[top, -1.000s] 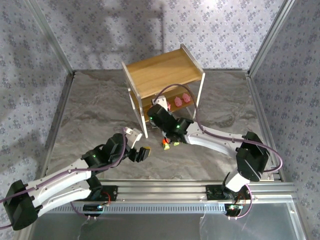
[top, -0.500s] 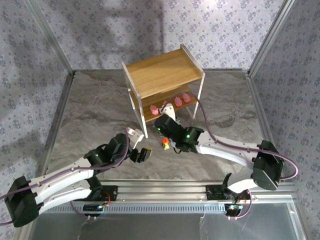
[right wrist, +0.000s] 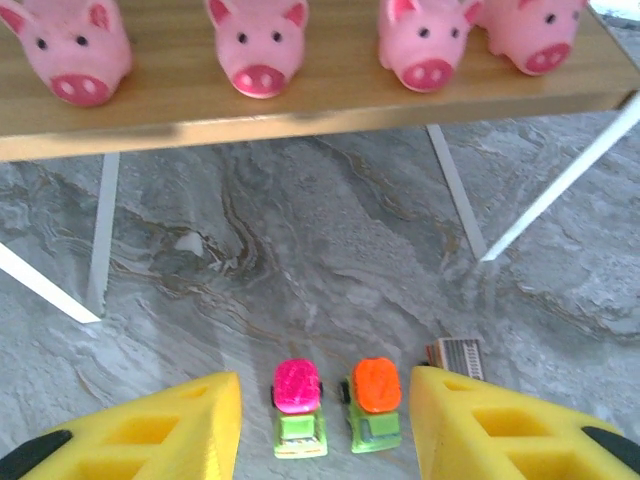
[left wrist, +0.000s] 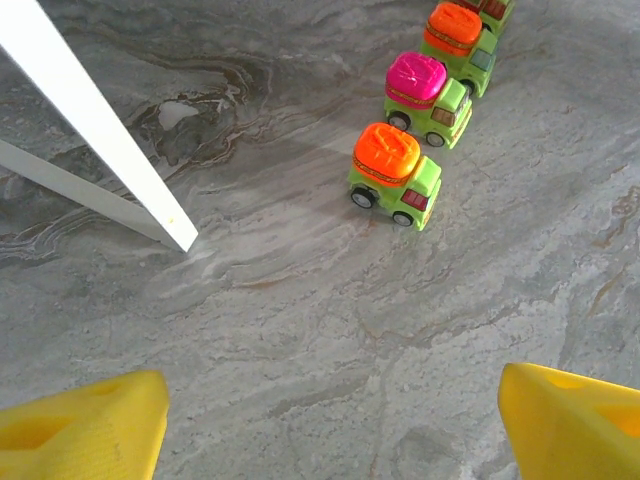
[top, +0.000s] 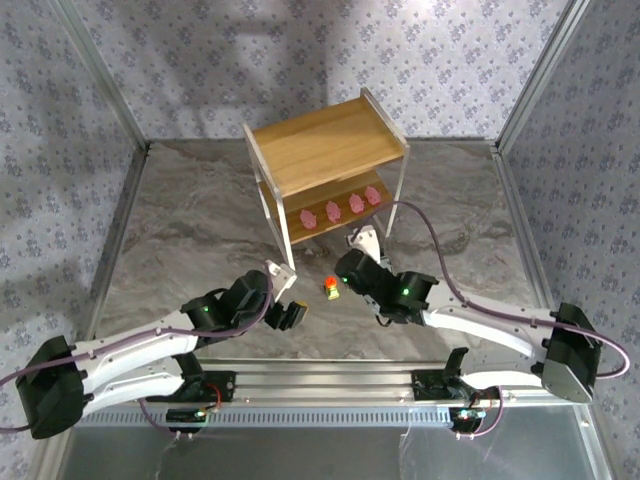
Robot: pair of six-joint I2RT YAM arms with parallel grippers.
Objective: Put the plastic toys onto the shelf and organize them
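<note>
Your right gripper (right wrist: pixel 322 385) hangs open and empty in front of the light wooden shelf (right wrist: pixel 330 98). A magenta-topped green plastic truck (right wrist: pixel 297 408) and an orange-topped truck (right wrist: pixel 375 405) sit on the grey marbled bench (right wrist: pixel 300 250), framed between its fingers. Four pink plastic pigs (right wrist: pixel 258 45) line the lower tier. Your left gripper (left wrist: pixel 330 420), likewise open and empty, hovers near the truck row.

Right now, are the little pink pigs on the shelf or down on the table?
On the shelf: four pink pigs stand upright in a row on its lower board; the green trucks sit on the table.
</note>
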